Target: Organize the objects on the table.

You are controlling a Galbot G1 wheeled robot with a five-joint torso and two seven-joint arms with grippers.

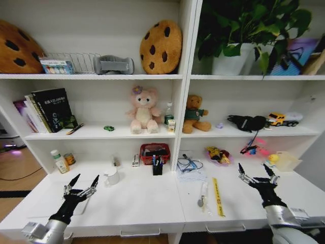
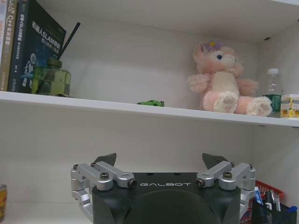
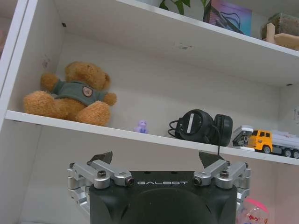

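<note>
The white table carries a long yellow wedge, a slim pen-like stick and a black holder of pens. A tiny green toy car rests on the shelf above. My left gripper hovers open over the table's left part, above a flat pale board. My right gripper hovers open over the right part, right of the wedge. Neither holds anything.
A white mug, red basket, bottle, papers with cables, pink toy bowl and clear box line the table's back. Plush bears, headphones and a toy truck fill the shelf.
</note>
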